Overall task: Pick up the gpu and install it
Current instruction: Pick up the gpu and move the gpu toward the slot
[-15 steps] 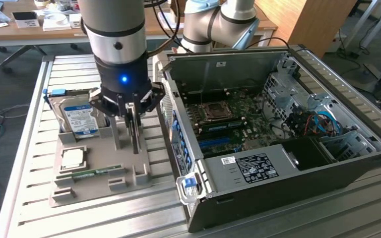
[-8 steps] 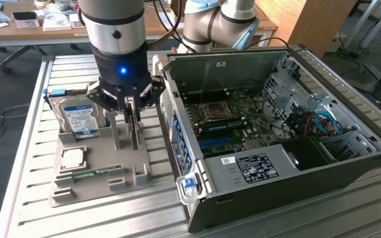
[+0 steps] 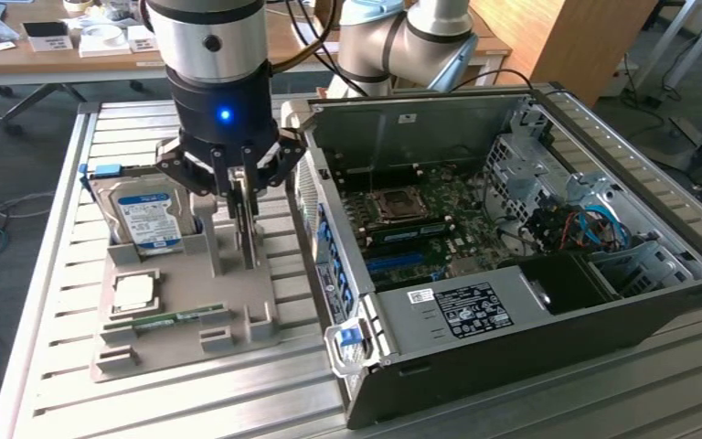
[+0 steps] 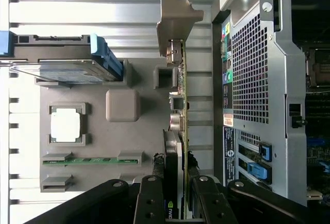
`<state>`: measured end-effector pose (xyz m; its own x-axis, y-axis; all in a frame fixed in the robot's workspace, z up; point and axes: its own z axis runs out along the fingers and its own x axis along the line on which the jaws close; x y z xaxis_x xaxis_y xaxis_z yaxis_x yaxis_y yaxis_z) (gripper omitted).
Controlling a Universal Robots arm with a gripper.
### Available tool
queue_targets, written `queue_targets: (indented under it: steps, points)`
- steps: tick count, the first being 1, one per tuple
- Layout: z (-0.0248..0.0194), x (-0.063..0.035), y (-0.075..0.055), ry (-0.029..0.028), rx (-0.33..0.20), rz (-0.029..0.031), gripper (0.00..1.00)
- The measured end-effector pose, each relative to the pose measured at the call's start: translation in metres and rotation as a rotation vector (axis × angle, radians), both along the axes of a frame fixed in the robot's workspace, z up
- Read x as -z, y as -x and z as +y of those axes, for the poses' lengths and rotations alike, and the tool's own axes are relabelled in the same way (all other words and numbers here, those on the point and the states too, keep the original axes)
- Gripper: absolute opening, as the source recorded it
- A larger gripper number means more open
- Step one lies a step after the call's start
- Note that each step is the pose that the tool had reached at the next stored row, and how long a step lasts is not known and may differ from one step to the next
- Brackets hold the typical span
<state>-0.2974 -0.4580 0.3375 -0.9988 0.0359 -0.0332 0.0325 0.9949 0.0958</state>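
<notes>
The gripper (image 4: 178, 183) sits closest to the lens in the wrist view, its black links spreading to either side of the gpu (image 4: 182, 110). The jaws are drawn in to a narrow gap and pinch the card by its two flat faces, near one end. In the exterior view the gripper (image 3: 244, 178) hangs straight above the grey holder tray (image 3: 180, 352). The gpu (image 3: 245, 229) stands on edge beneath it, and its lower edge looks level with the tray's slot posts. I cannot tell whether it has cleared them.

The hold is on a thin card and off-centre, so I judge that the free end could sag or swing and leave the card crooked in the jaws. If the edge is seated in the slot, any sideways pull could jam it against the posts or drag the tray across the tabletop (image 3: 47, 393). The computer case (image 3: 510, 338) stands just beside the card, so a low or early sideways move could strike its perforated wall (image 4: 252, 69). On the other side, the hard drive (image 3: 143, 215) is near the gripper's links.
</notes>
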Motion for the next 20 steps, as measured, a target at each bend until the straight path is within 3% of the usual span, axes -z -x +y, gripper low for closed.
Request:
queue_targets:
  steps: [13, 20]
  points:
    - [0.0, -0.0002, 0.0, 0.0002, 0.0, 0.0001, 0.27]
    - [0.0, -0.0124, 0.0, 0.0002, 0.0, 0.0003, 0.27]
